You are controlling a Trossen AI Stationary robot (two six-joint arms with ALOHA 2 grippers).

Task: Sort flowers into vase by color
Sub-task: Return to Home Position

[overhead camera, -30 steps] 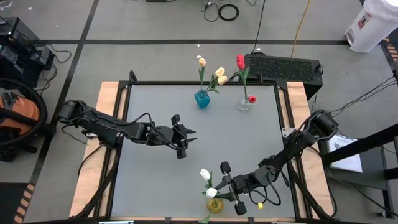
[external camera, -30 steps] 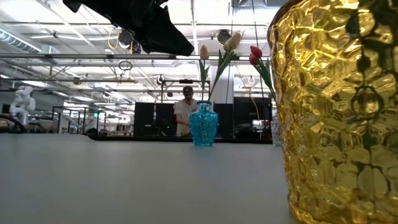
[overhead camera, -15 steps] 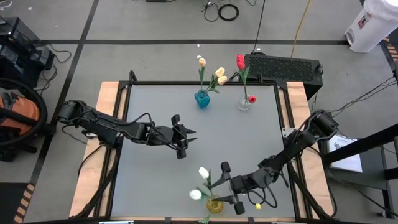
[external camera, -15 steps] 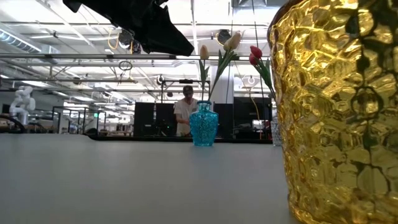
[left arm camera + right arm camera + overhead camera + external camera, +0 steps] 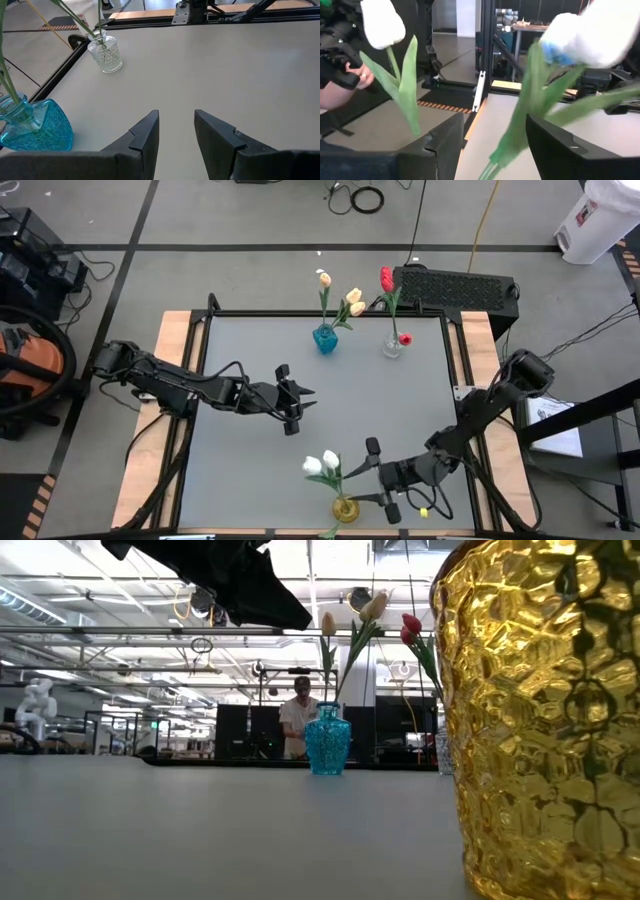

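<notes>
Fingers of the left gripper [image 5: 300, 406] stand a narrow gap apart with nothing between them, hovering over the middle of the table [image 5: 240, 470]. Off to that gripper's side, toward the far edge, the blue vase [image 5: 325, 338] holds 3 cream-yellow tulips [image 5: 353, 296].

The yellow vase [image 5: 345, 508] sits just ahead of the right gripper [image 5: 374, 480] at the near edge, and 3 white tulips [image 5: 313, 466] rise from it, leaning away from that gripper. The right gripper's fingers are spread wide and empty. In the right wrist view the green stems show in the gap but lie beyond the fingertips, untouched.

Well beyond the right gripper, at the far edge, the clear vase [image 5: 392, 347] holds 2 red tulips [image 5: 386, 278], 1 tall and 1 low by the rim.
</notes>
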